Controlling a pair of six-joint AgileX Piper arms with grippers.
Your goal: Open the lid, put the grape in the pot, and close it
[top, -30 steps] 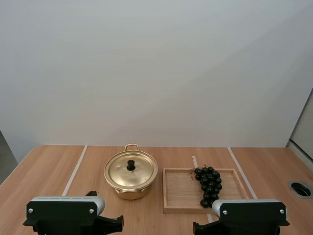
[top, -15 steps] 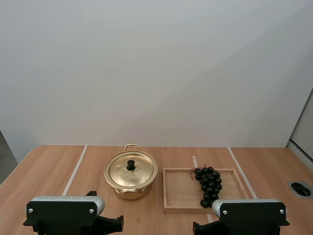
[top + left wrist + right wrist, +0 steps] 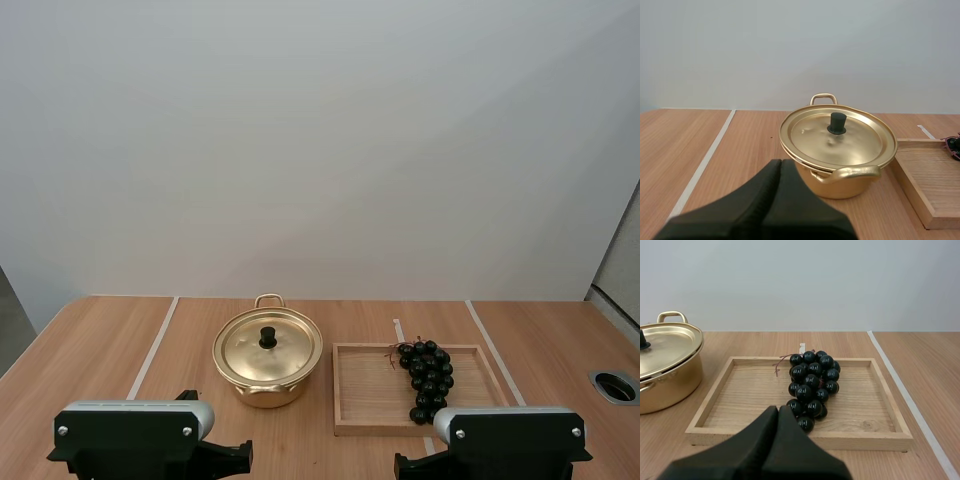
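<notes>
Low before the shiny gold pot [image 3: 859, 186], the left gripper [image 3: 781, 162] and right gripper [image 3: 778, 408] are closed, empty; glossy round grapes [image 3: 811, 384] lie beside it.

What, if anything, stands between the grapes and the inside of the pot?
The lid sits on the pot, covering its opening. The grapes lie in the wooden tray beside it; nothing else lies between them.

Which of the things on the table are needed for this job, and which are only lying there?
For the job: pot, lid, bunch of grapes.
Only lying about: wooden tray under the grapes, white tape lines.
</notes>
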